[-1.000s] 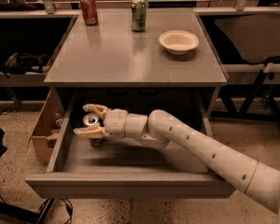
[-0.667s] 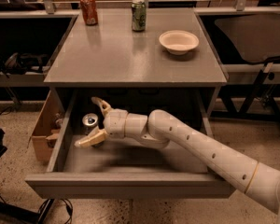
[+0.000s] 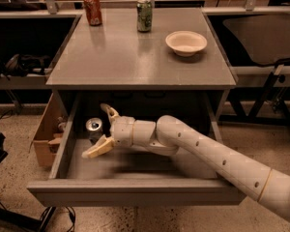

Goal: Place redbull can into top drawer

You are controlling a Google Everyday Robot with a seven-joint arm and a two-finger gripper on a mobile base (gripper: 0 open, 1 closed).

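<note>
Redbull can (image 3: 94,126): stands upright inside the drawer, in its rear left part, left of centre in the frame; its silver top faces up.
Top drawer (image 3: 135,195): pulled out wide toward the bottom of the frame, its grey floor showing and its plain front panel nearest the camera.
Gripper (image 3: 95,131): inside the drawer, just right of the can, pointing toward the left of the frame.
Jaws: spread wide, one finger angled up toward the drawer's back, the other down toward its front, with the can in the gap between them; whether either finger touches the can cannot be told.
Arm (image 3: 208,151): white, reaches in from the lower right corner across the drawer's right half.
Cabinet top (image 3: 130,57): grey and flat, above the drawer.
Red-orange can (image 3: 92,9): upright at the top's far left.
Green can (image 3: 144,15): upright at the far middle.
Bowl (image 3: 186,42): pale, on the right side of the top.
Cardboard box (image 3: 44,137): on the floor, against the cabinet's left side.
</note>
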